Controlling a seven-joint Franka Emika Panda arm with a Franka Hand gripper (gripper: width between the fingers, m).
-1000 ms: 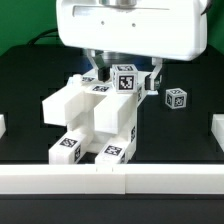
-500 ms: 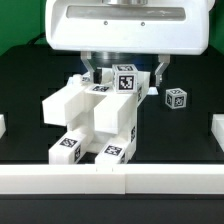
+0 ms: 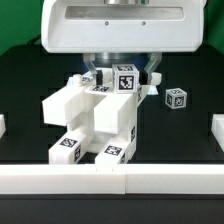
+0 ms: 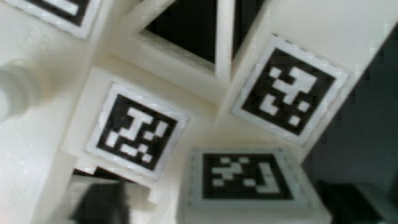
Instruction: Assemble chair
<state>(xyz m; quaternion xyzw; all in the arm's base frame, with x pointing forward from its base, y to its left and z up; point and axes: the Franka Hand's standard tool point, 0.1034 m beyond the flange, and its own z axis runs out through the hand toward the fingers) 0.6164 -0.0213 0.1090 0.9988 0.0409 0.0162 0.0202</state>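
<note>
The chair (image 3: 100, 115), a structure of glossy white blocks with square tags, stands in the middle of the black table. A tagged block (image 3: 125, 80) sits at its top rear. My gripper (image 3: 120, 72) hangs right over that top end, with one finger (image 3: 90, 76) on each side of the tagged block, spread wide and holding nothing. A small loose white tagged piece (image 3: 176, 98) lies on the table to the exterior view's right. The wrist view is filled by the chair's white faces and tags (image 4: 134, 125) at very close range, and my fingers do not show clearly there.
A long white rail (image 3: 110, 180) runs along the table's front edge. White blocks stand at the exterior view's left edge (image 3: 2, 125) and right edge (image 3: 217, 130). My arm's wide white body (image 3: 115, 25) hides the area behind the chair.
My arm and gripper have shifted a little toward the exterior view's left over the chair's top. The chair and the loose piece have not moved.
</note>
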